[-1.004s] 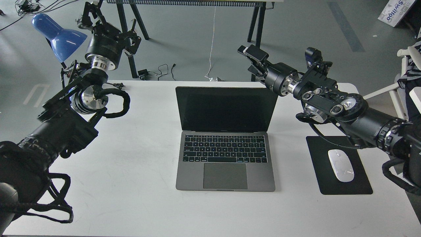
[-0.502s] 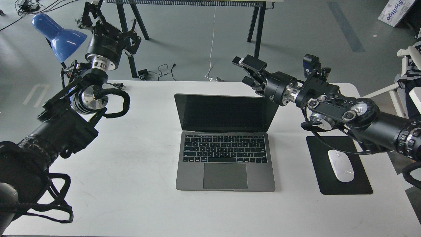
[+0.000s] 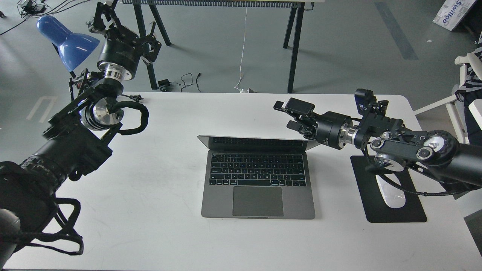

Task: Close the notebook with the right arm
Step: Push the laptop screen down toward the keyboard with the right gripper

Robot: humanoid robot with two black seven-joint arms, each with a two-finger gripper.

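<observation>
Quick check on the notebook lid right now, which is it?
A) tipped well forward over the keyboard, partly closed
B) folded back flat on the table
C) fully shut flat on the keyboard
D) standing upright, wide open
D: the notebook lid stands roughly upright behind the keys, which are mirrored in its screen, while the right gripper sits at the lid's top right corner.

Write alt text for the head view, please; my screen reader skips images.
A grey notebook sits on a white table, lid roughly upright behind its keyboard, the right arm's tool at the lid's right corner. The left tool is raised by a blue lamp; a white mouse lies on a black pad.
</observation>
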